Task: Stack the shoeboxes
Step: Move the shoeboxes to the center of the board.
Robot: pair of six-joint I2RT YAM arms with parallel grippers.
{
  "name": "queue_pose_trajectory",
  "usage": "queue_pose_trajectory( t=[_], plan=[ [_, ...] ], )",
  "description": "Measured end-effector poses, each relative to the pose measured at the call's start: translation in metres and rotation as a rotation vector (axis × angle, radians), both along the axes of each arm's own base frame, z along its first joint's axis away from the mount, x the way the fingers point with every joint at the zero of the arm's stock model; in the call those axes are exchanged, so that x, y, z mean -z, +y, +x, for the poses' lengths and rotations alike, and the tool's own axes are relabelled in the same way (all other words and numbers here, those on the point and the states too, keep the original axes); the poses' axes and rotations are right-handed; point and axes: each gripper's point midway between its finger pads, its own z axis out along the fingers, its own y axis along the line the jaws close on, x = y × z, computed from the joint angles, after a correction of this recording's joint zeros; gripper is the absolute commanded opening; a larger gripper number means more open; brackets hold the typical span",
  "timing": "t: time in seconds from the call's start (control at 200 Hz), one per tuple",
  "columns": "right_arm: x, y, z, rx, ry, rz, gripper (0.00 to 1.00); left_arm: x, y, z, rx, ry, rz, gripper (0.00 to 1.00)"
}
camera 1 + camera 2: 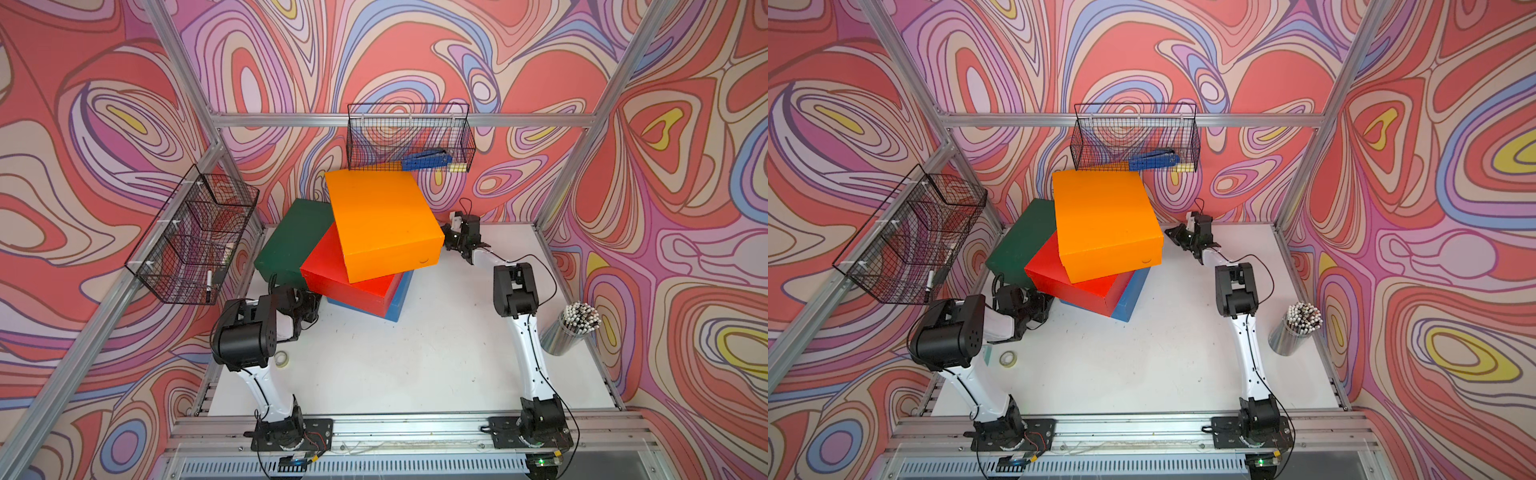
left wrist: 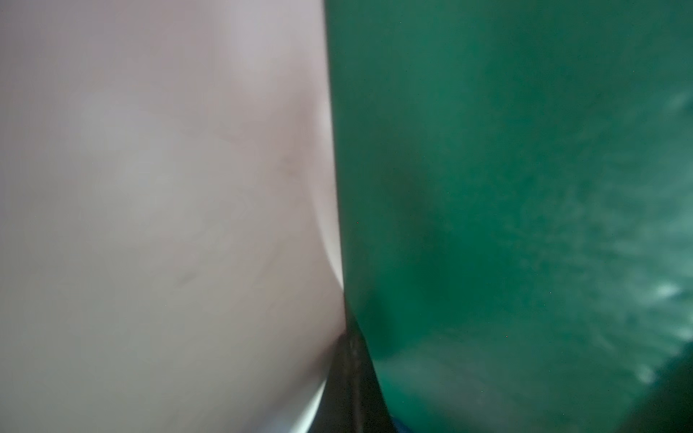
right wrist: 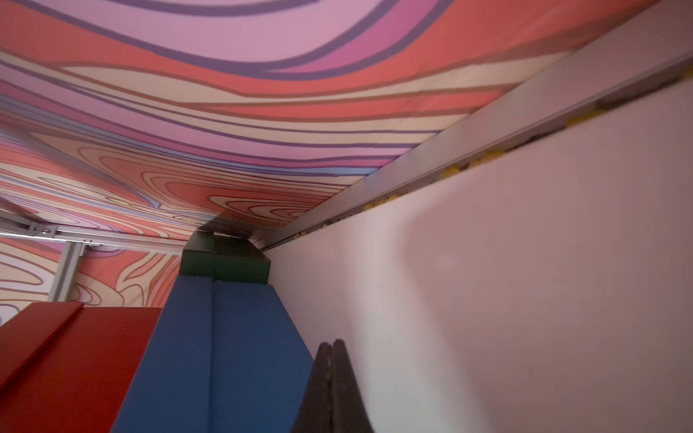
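White worktop point(image 1: 415, 365), swirl-print fabric walls on three sides. Nearest the front rail point(image 1: 415, 428), a broad bare stretch lies between the two arm bases. A roll of tape point(image 1: 281, 358) lies near the left edge beside the left arm. A cup of pencils point(image 1: 570, 332) stands at the right edge beside the right arm.

Next in: left claw point(image 1: 308, 305) sits low at the boxes' near-left side, fingers together with nothing between them. The left wrist view is blurred (lens very close). The green box point(image 2: 525, 187) fills half of it, and a dark finger point(image 2: 352, 367) runs along its edge; touching or just beside, cannot tell.

Stack, toward the back: blue box point(image 1: 398, 301) on the worktop, red box point(image 1: 353, 276) on it, orange box point(image 1: 382, 224) on top. Edges are not aligned, each box turned against the one beneath. Blue's near-right corner juts out from under red, and orange overhangs red on the right. The green box point(image 1: 291, 245) stands alone on the worktop, just left of the stack, by the back-left corner.

At the stack's right: right claw point(image 1: 449, 240), shut on nothing. The right wrist view puts its fingers point(image 3: 320, 378) just beside blue's side wall, with open worktop running to the back edge.

Far: left wire basket point(image 1: 195, 237) on the left frame; back wire basket point(image 1: 409, 137) on the back rail, holding a blue stapler point(image 1: 426, 160).
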Motion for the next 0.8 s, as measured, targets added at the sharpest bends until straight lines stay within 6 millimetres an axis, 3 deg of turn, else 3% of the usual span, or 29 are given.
queue_pose_trajectory(
  t=[0.11,0.406,0.541,0.796],
  plan=[
    [0.013,0.007,0.002,-0.020,0.034,0.032,0.00,-0.001,-0.007,0.006,0.010,-0.008,0.003,0.00],
    [0.004,0.024,0.000,-0.063,0.038,0.068,0.00,-0.002,-0.032,0.011,0.052,0.005,0.010,0.00],
    [0.013,0.035,-0.009,-0.075,0.051,0.080,0.00,-0.004,-0.054,0.000,0.096,0.041,0.015,0.00],
    [0.020,0.022,-0.050,-0.048,0.125,0.072,0.00,-0.025,-0.095,-0.032,0.199,0.056,0.059,0.00]
  ],
)
